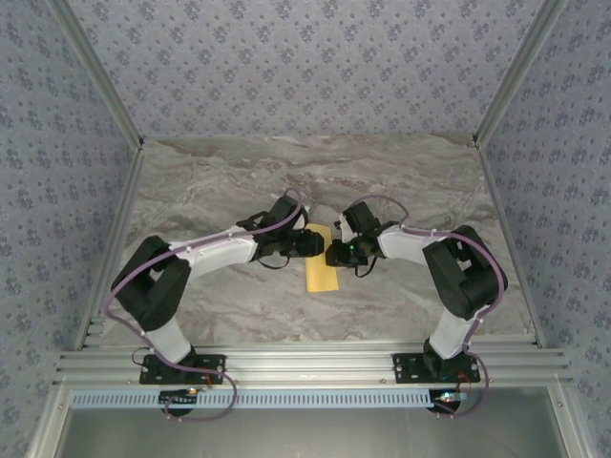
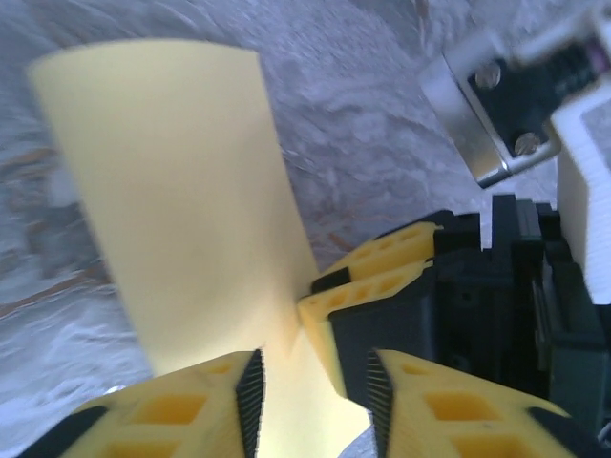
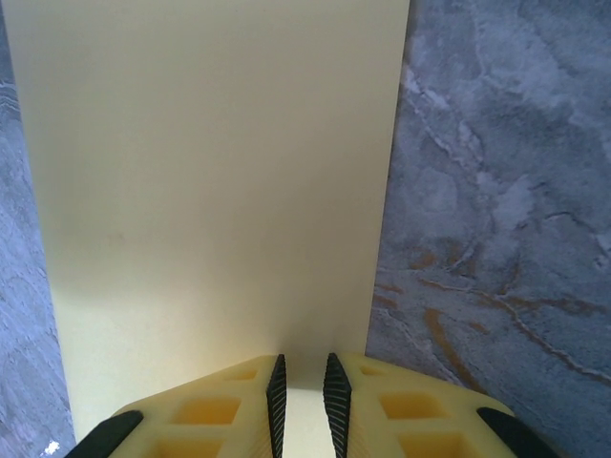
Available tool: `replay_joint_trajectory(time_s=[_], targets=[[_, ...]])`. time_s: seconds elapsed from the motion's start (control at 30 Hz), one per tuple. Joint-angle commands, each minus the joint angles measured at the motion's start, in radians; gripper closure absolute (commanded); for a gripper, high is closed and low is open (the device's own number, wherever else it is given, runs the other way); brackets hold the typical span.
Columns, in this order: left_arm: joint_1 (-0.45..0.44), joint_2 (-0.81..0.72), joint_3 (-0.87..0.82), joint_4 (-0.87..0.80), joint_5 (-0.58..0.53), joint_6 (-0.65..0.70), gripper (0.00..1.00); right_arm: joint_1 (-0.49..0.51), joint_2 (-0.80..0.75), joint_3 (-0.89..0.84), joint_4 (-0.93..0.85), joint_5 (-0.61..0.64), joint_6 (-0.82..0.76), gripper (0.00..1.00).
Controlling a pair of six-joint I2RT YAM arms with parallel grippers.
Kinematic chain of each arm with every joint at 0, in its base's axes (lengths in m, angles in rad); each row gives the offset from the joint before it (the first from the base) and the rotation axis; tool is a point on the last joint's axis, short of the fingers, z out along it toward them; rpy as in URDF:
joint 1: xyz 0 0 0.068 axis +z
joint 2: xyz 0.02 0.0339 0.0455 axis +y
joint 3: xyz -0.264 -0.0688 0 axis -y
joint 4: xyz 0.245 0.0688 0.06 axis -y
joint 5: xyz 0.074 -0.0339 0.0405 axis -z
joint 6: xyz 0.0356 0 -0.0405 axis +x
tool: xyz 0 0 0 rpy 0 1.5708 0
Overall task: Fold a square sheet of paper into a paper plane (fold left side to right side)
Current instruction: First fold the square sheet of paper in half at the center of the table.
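The square sheet of paper (image 1: pixel 323 275) lies folded into a narrow yellow-orange rectangle in the middle of the marble table. Both grippers meet over its far half. My left gripper (image 1: pixel 318 241) comes in from the left. In the left wrist view its jaws (image 2: pixel 313 367) stand apart over the paper (image 2: pixel 181 191), whose far end curls up a little. My right gripper (image 1: pixel 332 254) comes in from the right, and its fingers (image 2: pixel 382 272) touch the sheet's edge. In the right wrist view the gripper (image 3: pixel 302 363) shows a narrow gap, its tips resting on the flat paper (image 3: pixel 210 172).
Grey marble tabletop (image 1: pixel 239 191) surrounds the paper, with patterned walls on three sides. An aluminium rail (image 1: pixel 305 363) carrying both arm bases runs along the near edge. The two arms' elbows sit at the left and right of the table.
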Motion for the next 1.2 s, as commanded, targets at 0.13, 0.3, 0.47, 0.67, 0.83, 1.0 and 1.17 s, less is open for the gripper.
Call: replay_joint_trajectory(time_s=[0.13, 0.3, 0.47, 0.67, 0.83, 1.0, 1.17], targets=[[-0.004, 0.104, 0.006, 0.059, 0.074, -0.019, 0.71, 0.012, 0.067, -0.016, -0.124, 0.077, -0.027, 0.75], [0.002, 0.139, 0.016, -0.043, -0.014, 0.017, 0.74, 0.011, 0.067, -0.017, -0.135, 0.079, -0.038, 0.75], [0.022, 0.156, -0.025, -0.062, -0.057, 0.022, 0.78, 0.012, 0.069, -0.017, -0.145, 0.08, -0.043, 0.75], [0.051, 0.109, -0.069, -0.073, -0.071, 0.04, 0.78, 0.012, 0.073, -0.014, -0.158, 0.084, -0.051, 0.75], [0.092, 0.041, -0.116, -0.084, -0.066, 0.058, 0.78, 0.011, 0.076, -0.017, -0.153, 0.073, -0.048, 0.76], [0.096, -0.042, -0.127, -0.061, -0.024, 0.077, 0.79, 0.012, 0.073, -0.019, -0.137, 0.049, -0.045, 0.75], [0.062, -0.061, -0.118, 0.047, 0.058, 0.063, 0.79, 0.013, 0.067, -0.016, -0.131, 0.039, -0.038, 0.75]])
